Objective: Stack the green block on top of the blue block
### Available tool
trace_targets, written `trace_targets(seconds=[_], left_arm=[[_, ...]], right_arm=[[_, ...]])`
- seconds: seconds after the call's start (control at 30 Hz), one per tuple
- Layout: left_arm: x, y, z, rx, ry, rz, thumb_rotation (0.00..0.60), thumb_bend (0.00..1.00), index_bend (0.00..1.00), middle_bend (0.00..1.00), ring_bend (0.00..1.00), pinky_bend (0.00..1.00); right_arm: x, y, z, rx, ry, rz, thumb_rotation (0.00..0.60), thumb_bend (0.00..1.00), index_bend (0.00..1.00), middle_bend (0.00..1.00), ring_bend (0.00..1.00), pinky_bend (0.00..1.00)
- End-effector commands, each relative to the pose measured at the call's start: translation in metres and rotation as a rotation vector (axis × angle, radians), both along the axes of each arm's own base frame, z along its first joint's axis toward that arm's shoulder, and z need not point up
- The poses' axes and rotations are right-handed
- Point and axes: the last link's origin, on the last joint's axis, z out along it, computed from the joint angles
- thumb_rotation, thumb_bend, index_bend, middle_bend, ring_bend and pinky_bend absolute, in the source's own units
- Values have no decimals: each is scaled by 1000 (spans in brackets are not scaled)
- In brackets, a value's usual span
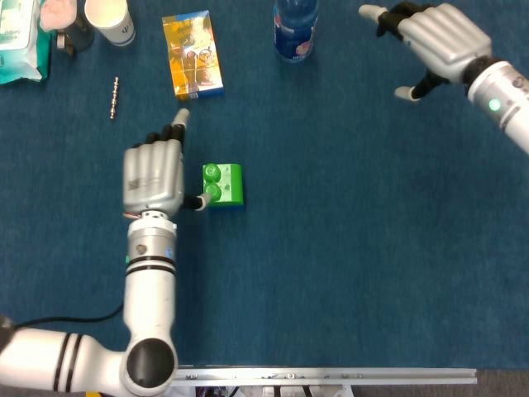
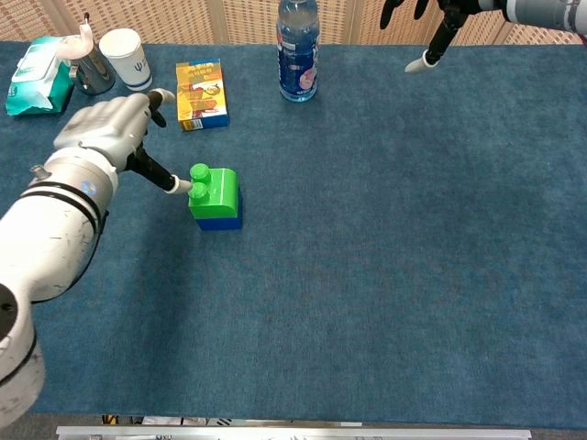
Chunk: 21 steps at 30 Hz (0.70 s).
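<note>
The green block (image 1: pixel 224 184) (image 2: pixel 215 189) sits on top of the blue block (image 2: pixel 220 221) left of the table's centre; from above only the blue block's lower edge (image 1: pixel 225 205) shows. My left hand (image 1: pixel 154 175) (image 2: pixel 108 126) is just left of the stack, fingers spread and holding nothing; its thumb tip is next to the green block's studs, and contact cannot be told. My right hand (image 1: pixel 436 35) hovers at the far right with fingers apart and empty; the chest view shows only its dark fingers (image 2: pixel 440 23) at the top edge.
A water bottle (image 1: pixel 295 26) (image 2: pixel 298 50) stands at the back centre. A yellow box (image 1: pixel 192 55) (image 2: pixel 201 93), a metal pin (image 1: pixel 114 97), a paper cup (image 1: pixel 110 18) (image 2: pixel 126 58) and a wipes pack (image 1: pixel 18 41) (image 2: pixel 38 86) lie at the back left.
</note>
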Motion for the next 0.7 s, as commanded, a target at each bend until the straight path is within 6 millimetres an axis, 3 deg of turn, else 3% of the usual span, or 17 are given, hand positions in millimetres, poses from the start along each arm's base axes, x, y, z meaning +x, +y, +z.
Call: trace_targets(seconds=[0.03, 0.17, 0.43, 0.7], left_arm=[[-5, 1, 10, 19, -18, -13, 570, 38, 68, 217, 225, 336], [-20, 13, 27, 70, -9, -41, 599, 39, 90, 218, 225, 336], [-43, 33, 52, 136, -72, -108, 600, 39, 169, 243, 235, 336], [-87, 44, 72, 210, -35, -181, 600, 39, 224, 275, 239, 335]], right_arm=[[-4, 3, 4, -7, -5, -6, 600, 147, 35, 285, 137, 250], [-18, 11, 20, -44, -10, -26, 600, 162, 35, 285, 137, 250], [-50, 31, 47, -145, -21, -66, 600, 199, 35, 285, 137, 250], [-91, 65, 72, -286, -31, -116, 600, 228, 35, 285, 137, 249]])
